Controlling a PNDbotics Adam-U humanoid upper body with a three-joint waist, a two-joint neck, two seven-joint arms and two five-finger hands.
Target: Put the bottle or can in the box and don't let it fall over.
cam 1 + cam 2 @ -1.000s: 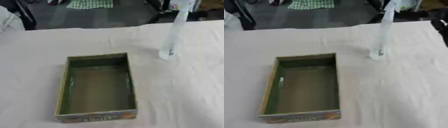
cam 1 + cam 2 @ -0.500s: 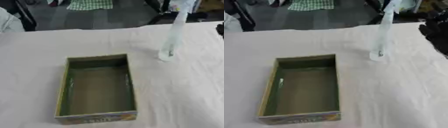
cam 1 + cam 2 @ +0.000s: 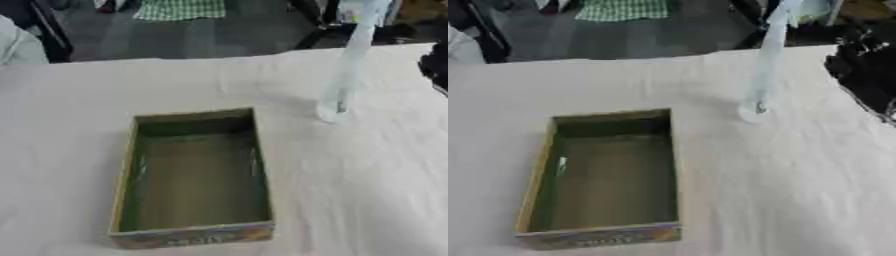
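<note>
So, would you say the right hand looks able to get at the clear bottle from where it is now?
Probably yes. The right hand is at the view's right edge, beside the upright clear bottle, and only bare cloth-covered table lies between them. The box sits off to the left, out of the way.

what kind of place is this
Probably a lab or workshop test setup, not a home: a table under a plain white cloth, with only an empty box and a tall clear bottle on it, and dark chair or stand legs behind.
</note>
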